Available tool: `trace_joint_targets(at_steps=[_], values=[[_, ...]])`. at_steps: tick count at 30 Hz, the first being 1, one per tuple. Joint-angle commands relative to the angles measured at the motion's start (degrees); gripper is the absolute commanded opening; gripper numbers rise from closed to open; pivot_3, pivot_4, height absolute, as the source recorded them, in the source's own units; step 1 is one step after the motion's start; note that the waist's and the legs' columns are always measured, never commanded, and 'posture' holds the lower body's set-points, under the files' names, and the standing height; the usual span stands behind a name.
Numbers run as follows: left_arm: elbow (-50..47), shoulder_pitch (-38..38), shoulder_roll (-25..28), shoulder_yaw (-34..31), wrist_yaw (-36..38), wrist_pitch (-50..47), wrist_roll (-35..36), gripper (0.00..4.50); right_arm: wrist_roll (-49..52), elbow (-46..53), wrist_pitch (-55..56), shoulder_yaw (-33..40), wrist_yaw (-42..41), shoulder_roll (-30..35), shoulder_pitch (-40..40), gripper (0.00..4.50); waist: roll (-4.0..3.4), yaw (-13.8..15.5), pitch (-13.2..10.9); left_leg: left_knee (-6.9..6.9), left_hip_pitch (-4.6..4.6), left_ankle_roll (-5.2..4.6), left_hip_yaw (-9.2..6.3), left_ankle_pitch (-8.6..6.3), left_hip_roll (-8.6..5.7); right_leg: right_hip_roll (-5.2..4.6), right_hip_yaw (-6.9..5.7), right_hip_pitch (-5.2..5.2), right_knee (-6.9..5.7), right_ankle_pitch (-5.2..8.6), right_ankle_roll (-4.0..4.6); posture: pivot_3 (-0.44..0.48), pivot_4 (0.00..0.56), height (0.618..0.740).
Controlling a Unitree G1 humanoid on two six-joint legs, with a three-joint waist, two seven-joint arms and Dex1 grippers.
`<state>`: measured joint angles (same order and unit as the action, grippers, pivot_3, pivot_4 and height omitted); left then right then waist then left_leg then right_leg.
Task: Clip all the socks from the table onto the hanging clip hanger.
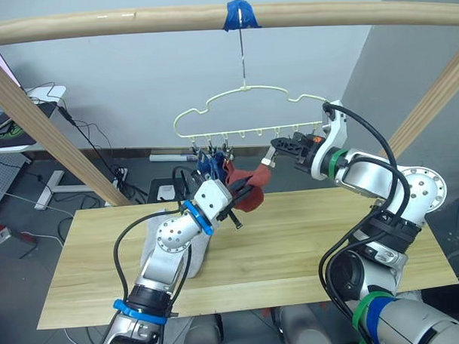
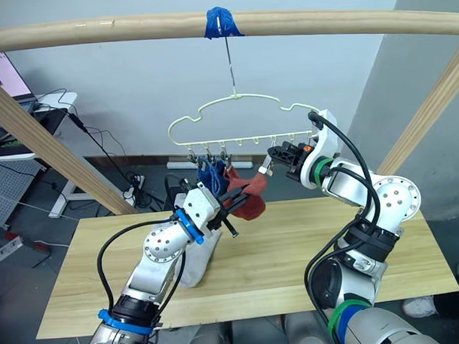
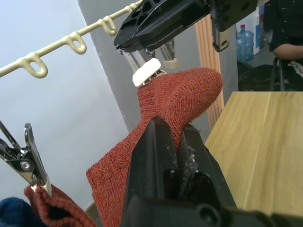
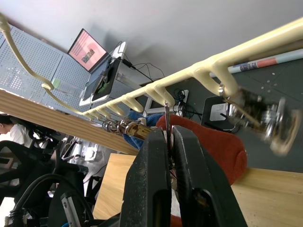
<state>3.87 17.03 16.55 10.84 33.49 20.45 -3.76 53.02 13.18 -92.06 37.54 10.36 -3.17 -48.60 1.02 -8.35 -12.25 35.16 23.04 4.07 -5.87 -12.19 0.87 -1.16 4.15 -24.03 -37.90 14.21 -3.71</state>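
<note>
The left gripper (image 1: 241, 193) is pressed together on the middle of a rust red sock (image 3: 165, 113), with no visible gap beyond the fabric pinched between its fingers. It holds the sock raised above the table (image 1: 307, 245), just under the bar of the clip hanger (image 1: 246, 111). This height appears chosen so that the sock's upper edge reaches the row of clips without pulling the hanger sideways.

The right gripper (image 1: 277, 145) is closed on a metal clip (image 3: 147, 73) hanging from the hanger bar. The right wrist view shows the thin metal lever of that clip squeezed between the two black fingers. The white tip of the clip touches the upper edge of the held sock. Squeezing the lever is judged to keep the clip mouth open while the left arm feeds the fabric in. Whether the clip has already bitten onto the sock cannot be told.

Further along the bar, toward the robot's left, a blue sock (image 1: 208, 167) and a second rust red sock (image 3: 54, 208) hang from neighbouring clips. At least one more loop of the bar toward the right arm holds an empty clip.

A light grey sock (image 1: 160, 246) lies on the table below the left arm, partly hidden by it. Its count cannot be confirmed.

The hanger hook hangs from a round wooden pole (image 1: 134, 23) at a blue tape wrap (image 1: 240, 13).
</note>
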Motion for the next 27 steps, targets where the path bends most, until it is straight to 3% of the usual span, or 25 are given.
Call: trace_joint_targets(at_steps=[1,26,27], values=[[-0.99,0.95,-0.08,0.1,-1.02,1.25,-0.14,0.04,2.63,0.82,-0.44,-0.48,1.14,0.35,0.25,0.0,0.0,-0.01,0.0,0.0,0.0,0.0,0.0,0.0,0.0,0.0,0.0,0.0,0.0,0.0,0.0,-0.179,0.174,0.74],[0.95,3.33,-0.76,0.84,-2.18,2.39,-1.21,0.04,8.84,-0.34,-0.44,-2.24,6.67,-1.15,0.54,0.0,0.0,-0.04,0.0,-0.01,0.01,-0.01,-0.02,0.01,0.0,0.01,-0.01,-0.01,-0.01,0.0,0.0,-0.171,0.165,0.74],[0.94,3.28,-0.72,0.83,-2.18,2.42,-1.21,0.02,8.45,-0.2,-0.44,-2.46,6.38,-0.84,0.7,0.28,-0.01,-0.03,0.01,-0.01,0.01,-0.01,-0.01,0.01,0.0,0.01,-0.01,-0.01,-0.01,0.0,0.0,-0.166,0.16,0.74]])
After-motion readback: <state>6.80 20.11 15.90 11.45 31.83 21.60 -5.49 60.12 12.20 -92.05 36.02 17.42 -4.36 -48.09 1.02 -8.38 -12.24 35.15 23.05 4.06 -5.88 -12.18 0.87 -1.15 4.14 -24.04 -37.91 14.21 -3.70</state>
